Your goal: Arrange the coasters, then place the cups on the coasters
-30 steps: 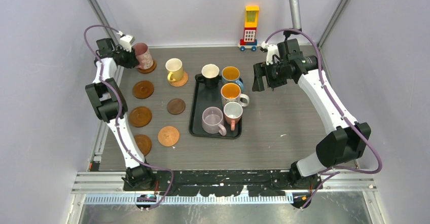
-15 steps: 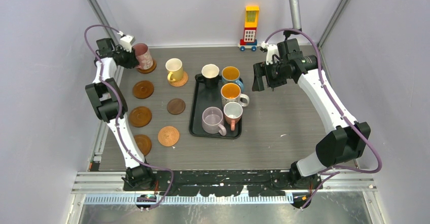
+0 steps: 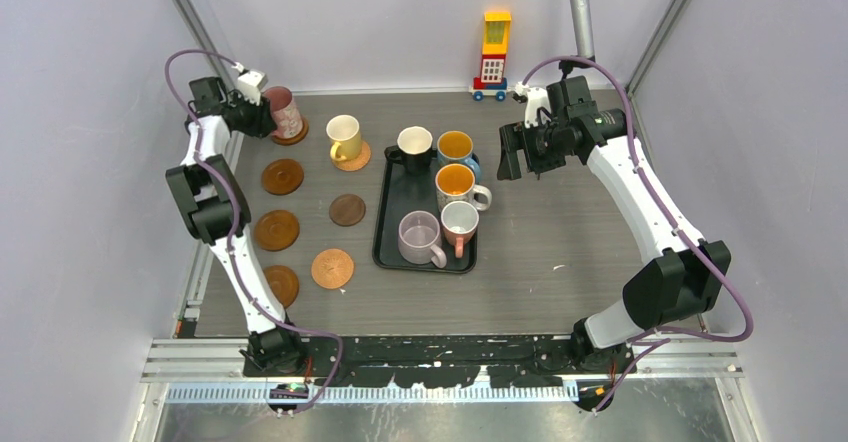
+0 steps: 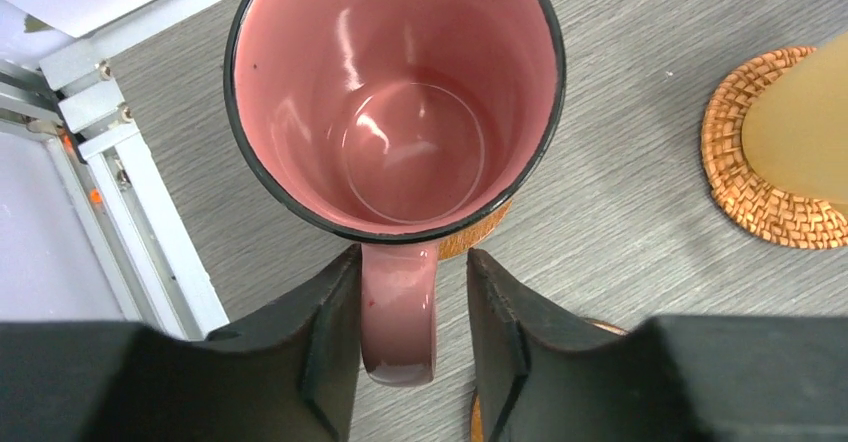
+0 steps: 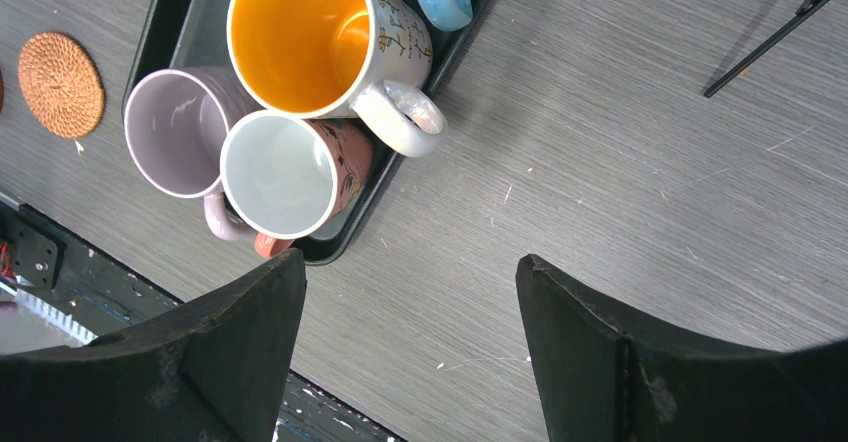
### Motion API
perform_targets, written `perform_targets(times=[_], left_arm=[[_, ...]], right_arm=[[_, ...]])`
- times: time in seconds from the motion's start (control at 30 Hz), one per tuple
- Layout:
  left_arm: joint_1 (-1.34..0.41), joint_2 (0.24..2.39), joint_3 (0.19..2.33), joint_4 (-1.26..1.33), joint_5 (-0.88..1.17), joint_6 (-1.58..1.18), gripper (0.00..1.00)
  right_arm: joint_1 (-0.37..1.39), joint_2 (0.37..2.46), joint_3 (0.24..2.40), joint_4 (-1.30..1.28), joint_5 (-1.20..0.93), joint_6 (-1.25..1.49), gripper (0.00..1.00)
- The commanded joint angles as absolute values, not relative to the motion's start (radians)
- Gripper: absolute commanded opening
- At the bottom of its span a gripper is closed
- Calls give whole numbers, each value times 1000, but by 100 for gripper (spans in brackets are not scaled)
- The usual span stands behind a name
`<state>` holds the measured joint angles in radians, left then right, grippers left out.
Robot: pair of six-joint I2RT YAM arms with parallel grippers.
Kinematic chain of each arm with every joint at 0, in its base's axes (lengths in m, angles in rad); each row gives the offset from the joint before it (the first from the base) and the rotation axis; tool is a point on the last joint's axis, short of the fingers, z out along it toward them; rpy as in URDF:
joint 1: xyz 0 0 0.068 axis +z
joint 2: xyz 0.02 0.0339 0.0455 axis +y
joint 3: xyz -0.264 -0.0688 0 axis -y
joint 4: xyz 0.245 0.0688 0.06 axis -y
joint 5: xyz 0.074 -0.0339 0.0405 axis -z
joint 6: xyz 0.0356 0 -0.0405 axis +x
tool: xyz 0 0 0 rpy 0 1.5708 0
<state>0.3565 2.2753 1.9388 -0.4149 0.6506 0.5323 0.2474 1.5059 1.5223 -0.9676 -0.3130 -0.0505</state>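
The pink ceramic mug with a black rim (image 4: 400, 112) is standing on a round brown wooden coaster (image 3: 293, 137) at the far left. The left gripper (image 4: 408, 282) is sitting around its handle, jaws slightly apart, not clamping it. The right gripper (image 5: 410, 267) is hanging with jaws spread wide, right of the black rectangular tray (image 3: 400, 197).

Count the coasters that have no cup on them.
5: far-left coaster, mid-left coaster and near-left coaster, partly behind the left arm, form a column; dark coaster and woven coaster lie beside the tray. None seems hidden.

Clustered mugs (image 3: 418, 237) on tray (image 3: 398, 198) — tabletop (image 3: 560, 232) rightward
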Motion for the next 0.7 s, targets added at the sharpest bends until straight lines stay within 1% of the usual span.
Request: perform_targets(times=[0.0, 0.03, 0.1, 0.13, 0.17, 0.2, 0.23, 0.27, 0.4, 0.47, 0.6, 0.67], left_arm=[[364, 2181, 1919, -373, 677, 547, 45], [365, 2175, 1915, -376, 672, 546, 47], [365, 2159, 1907, -376, 658, 543, 54], [365, 2152, 1905, -378, 648, 537, 60], [365, 2143, 1903, -380, 635, 527, 76], [365, 2132, 1900, -380, 617, 512, 86], [366, 2116, 1894, -379, 600, 487, 95], [368, 2098, 1886, -380, 591, 473, 99], [368, 2009, 1838, -383, 527, 429, 100], [368, 1979, 1866, -463, 491, 399, 100], [368, 1948, 1997, -691, 498, 358, 100], [367, 1895, 1986, -723, 516, 324, 100]], right_arm=[[250, 1488, 1551, -965, -317, -57, 81], [249, 1487, 1551, -966, -318, -58, 81], [249, 1486, 1552, -965, -321, -58, 81], [249, 1484, 1553, -965, -323, -59, 81], [249, 1483, 1554, -965, -325, -59, 81], [249, 1483, 1554, -966, -326, -61, 81], [249, 1480, 1554, -965, -328, -62, 81], [249, 1478, 1554, -967, -331, -66, 81], [249, 1468, 1547, -968, -336, -84, 82], [249, 1466, 1543, -968, -339, -95, 82], [249, 1464, 1542, -962, -347, -116, 82], [248, 1464, 1543, -960, -351, -127, 82]])
